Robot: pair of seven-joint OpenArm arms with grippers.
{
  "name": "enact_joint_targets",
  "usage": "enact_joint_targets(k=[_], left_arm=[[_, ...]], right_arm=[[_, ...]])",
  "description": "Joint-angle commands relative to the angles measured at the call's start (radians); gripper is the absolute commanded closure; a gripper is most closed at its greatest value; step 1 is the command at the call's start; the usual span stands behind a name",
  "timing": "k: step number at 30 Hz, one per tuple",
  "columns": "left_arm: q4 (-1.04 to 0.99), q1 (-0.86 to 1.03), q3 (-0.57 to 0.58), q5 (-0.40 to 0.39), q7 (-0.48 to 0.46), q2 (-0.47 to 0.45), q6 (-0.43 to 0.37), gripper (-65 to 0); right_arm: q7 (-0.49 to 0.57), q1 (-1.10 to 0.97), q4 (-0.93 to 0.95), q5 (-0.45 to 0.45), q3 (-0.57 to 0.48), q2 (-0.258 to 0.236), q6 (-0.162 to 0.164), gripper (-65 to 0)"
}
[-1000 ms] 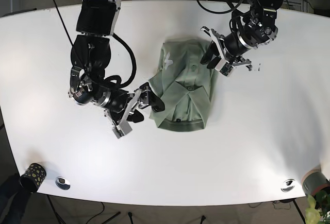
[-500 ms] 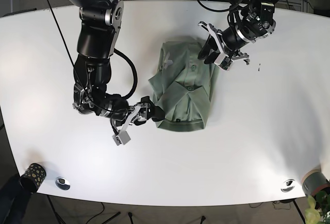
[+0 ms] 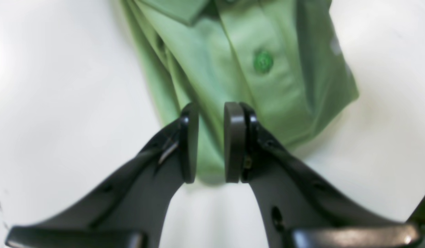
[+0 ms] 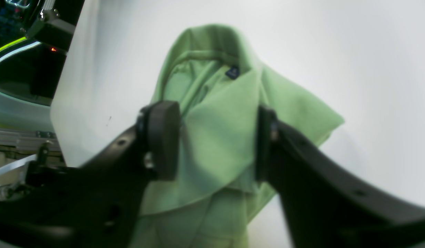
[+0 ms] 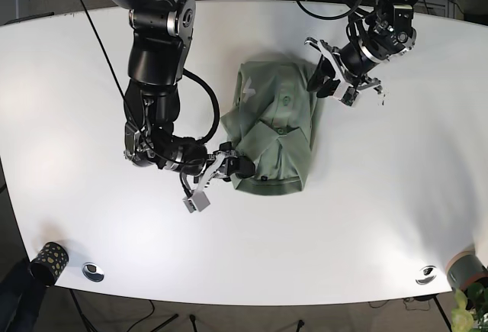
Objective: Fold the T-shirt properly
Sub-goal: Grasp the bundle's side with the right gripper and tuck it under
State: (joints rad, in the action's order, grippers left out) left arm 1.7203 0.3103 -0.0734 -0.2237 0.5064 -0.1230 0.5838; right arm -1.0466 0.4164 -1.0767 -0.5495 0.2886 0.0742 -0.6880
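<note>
Two grippers bracket your buttoned shirt (image 5: 274,133), which lies as a compact green bundle near the middle of the white table (image 5: 69,80). Starting from the left of the base view, your right gripper (image 5: 229,168) sits at the bundle's lower left corner; its wrist camera shows the pads standing well apart with a raised flap of cloth between them, not pinched. Moving right, the shirt itself (image 4: 215,137) already looks folded into a rough rectangle, collar and placket on top, a green button (image 3: 263,62) showing, though the left edge bulges out unevenly. At the upper right corner, your left gripper (image 3: 211,143) has its pads nearly together, a narrow gap left with the shirt's edge seen through it; I cannot tell whether cloth is actually gripped. You seem to be in the tidying stage of the fold. Next, judge whether to close on those two corners and tuck or flatten the loose flap, keeping the layers from dragging apart.
</note>
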Motion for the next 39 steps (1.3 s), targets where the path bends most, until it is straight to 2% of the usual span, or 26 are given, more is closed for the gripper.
enact_joint_targets(k=[1, 6, 9, 18, 27, 30, 36, 38, 39], left_arm=[[-0.024, -0.023, 0.001, -0.013, -0.068, -0.005, 0.000, -10.8], [-0.108, -0.030, 0.020, -0.013, -0.113, -0.005, 0.000, -10.8], [-0.122, -0.041, 0.024, -0.013, -0.113, -0.005, 0.000, -10.8], [-0.128, -0.023, 0.024, -0.013, -0.110, -0.007, 0.000, -10.8], [-0.127, -0.010, 0.024, -0.015, -0.110, -0.008, 0.003, -10.8], [-0.127, -0.009, 0.024, -0.016, -0.110, -0.008, 0.003, -10.8], [-0.115, -0.009, 0.019, -0.019, -0.108, -0.010, 0.005, -10.8], [-0.085, -0.009, 0.016, -0.019, -0.108, -0.010, 0.006, -10.8], [-0.069, -0.009, 0.014, -0.019, -0.108, -0.010, 0.006, -10.8]], right_arm=[[0.041, 0.031, -0.015, -0.027, -0.002, 0.003, -0.010, -16.2], [0.041, 0.032, -0.018, -0.028, -0.002, -0.003, -0.010, -5.5], [0.041, 0.029, -0.053, -0.028, -0.001, -0.004, -0.010, -2.7], [0.039, 0.009, -0.133, -0.030, 0.004, -0.049, -0.010, -2.5], [0.141, 0.020, 0.008, -0.025, -0.001, -0.087, -0.010, -3.0], [0.188, 0.042, 0.086, -0.022, -0.002, -0.093, -0.010, -10.6], [0.254, 0.069, 0.158, -0.022, -0.007, -0.109, -0.010, -49.6], [0.253, 0.085, 0.157, -0.027, -0.027, -0.121, -0.010, -59.5], [0.249, 0.091, 0.152, -0.028, -0.041, -0.133, -0.010, -62.0]])
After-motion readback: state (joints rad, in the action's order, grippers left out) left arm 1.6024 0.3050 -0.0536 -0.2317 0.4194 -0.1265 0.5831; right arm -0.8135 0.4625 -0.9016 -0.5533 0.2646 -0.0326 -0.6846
